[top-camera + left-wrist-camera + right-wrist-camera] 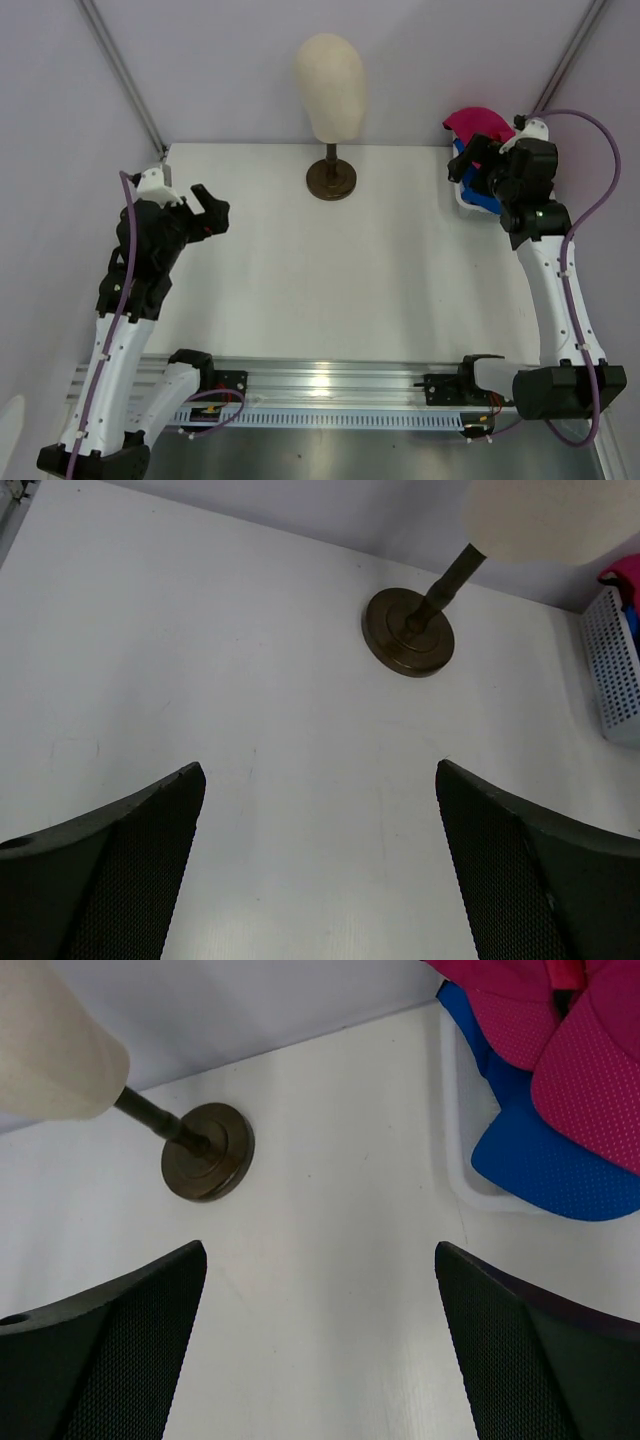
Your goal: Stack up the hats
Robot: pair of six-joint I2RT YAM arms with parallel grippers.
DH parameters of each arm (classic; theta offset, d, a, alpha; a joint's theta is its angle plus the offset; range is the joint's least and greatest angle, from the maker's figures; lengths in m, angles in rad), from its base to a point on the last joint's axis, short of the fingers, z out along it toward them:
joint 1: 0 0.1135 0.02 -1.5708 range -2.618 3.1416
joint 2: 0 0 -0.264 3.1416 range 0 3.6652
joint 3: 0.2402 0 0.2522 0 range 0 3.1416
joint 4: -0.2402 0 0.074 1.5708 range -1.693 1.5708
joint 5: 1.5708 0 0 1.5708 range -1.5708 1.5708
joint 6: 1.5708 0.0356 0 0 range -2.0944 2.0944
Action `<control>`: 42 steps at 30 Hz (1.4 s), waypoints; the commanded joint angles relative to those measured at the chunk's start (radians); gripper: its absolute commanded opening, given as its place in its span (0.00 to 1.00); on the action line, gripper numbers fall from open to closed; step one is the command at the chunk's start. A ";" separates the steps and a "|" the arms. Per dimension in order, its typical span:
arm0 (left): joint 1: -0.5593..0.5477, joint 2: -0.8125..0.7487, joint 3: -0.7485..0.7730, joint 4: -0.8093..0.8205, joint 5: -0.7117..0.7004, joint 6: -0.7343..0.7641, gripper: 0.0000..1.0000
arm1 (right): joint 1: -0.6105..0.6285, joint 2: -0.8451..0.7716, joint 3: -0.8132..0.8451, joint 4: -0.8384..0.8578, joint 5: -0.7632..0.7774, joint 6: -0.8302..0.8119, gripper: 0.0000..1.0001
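Note:
The magenta-pink hat (478, 122) lies on top of the royal blue hat (482, 199) in the white mesh basket (462, 203) at the back right. In the right wrist view the pink hat (560, 1030) covers much of the blue hat (545, 1155). My right gripper (468, 163) hovers just left of the basket, open and empty (320, 1260). My left gripper (212, 205) is over the left side of the table, open and empty (320, 775). A sliver of the pink hat (625, 578) shows in the left wrist view.
A cream mannequin head (328, 80) stands on a dark stand (331, 181) at the back middle. It also shows in the left wrist view (408, 632) and the right wrist view (207, 1152). The basket (615, 665) stands by the right wall.

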 commanded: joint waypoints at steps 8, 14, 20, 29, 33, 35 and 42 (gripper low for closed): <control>-0.004 -0.017 -0.102 0.099 -0.131 0.073 1.00 | -0.182 0.125 0.070 0.170 0.163 0.361 0.99; -0.004 -0.042 -0.133 0.124 -0.107 0.094 0.99 | -0.294 0.265 0.041 0.190 0.207 0.466 0.99; -0.004 -0.059 -0.167 0.168 -0.069 0.085 0.99 | -0.328 0.351 -0.036 0.253 0.182 0.646 0.97; -0.004 -0.025 -0.159 0.162 -0.103 0.099 1.00 | -0.236 0.385 -0.104 0.278 0.343 0.748 0.97; -0.004 -0.014 -0.156 0.161 -0.092 0.102 0.99 | -0.226 0.406 -0.144 0.343 0.383 0.754 0.97; -0.004 -0.013 -0.156 0.162 -0.086 0.105 0.99 | -0.228 0.418 -0.173 0.397 0.394 0.764 0.97; -0.004 -0.014 -0.152 0.161 -0.090 0.131 1.00 | -0.226 0.498 -0.177 0.481 0.392 0.826 0.97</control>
